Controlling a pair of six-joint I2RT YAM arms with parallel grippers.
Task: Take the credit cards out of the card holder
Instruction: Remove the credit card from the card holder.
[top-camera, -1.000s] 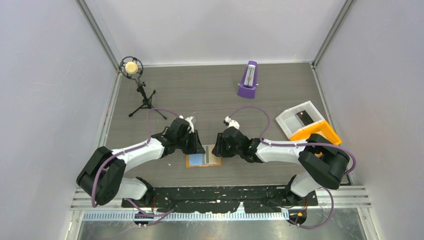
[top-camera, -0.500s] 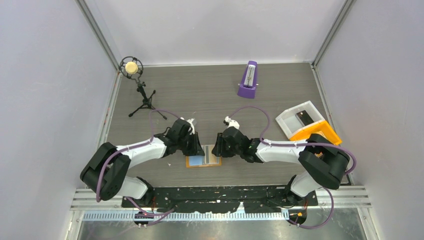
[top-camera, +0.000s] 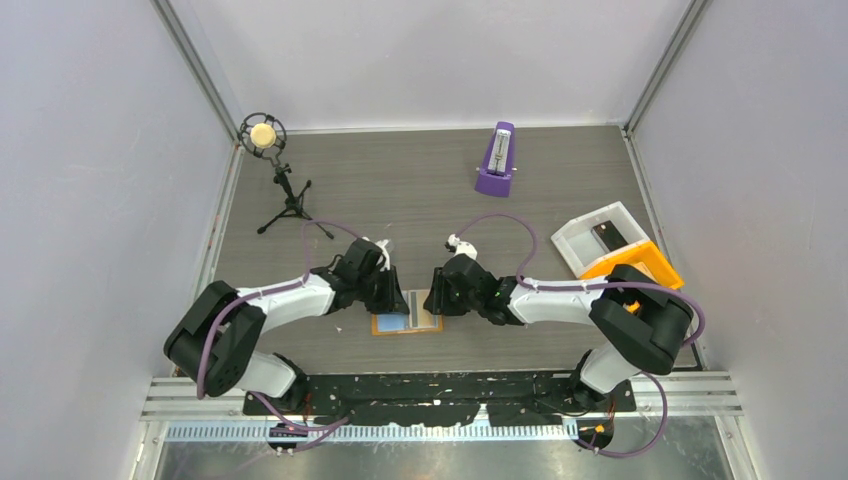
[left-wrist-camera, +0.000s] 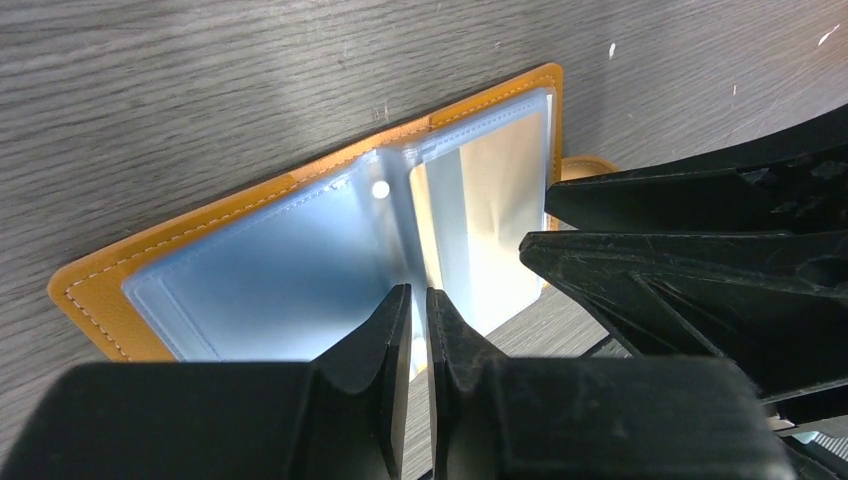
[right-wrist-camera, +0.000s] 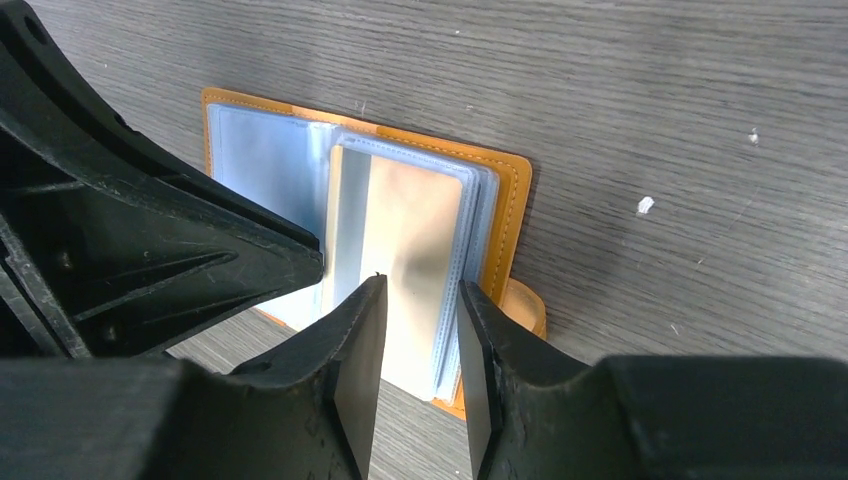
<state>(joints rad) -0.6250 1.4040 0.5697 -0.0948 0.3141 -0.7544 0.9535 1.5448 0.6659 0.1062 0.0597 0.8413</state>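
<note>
Left claw (left-wrist-camera: 415, 300), fingers almost pressed together, sits at the near edge of the middle clear sleeve; whether it pinches the sleeve cannot be told. Right claw (right-wrist-camera: 420, 290), partly spread, straddles the right-hand sleeves' near edge and grips nothing visible. The card holder (left-wrist-camera: 100, 290) lies open on the desk (top-camera: 400, 180) between both low, outstretched arms. Credit cards (left-wrist-camera: 270, 270) sit inside sleeves, so most work seems left. A dark item (top-camera: 610, 235), perhaps a card, lies in the white bin (top-camera: 562, 245).
</note>
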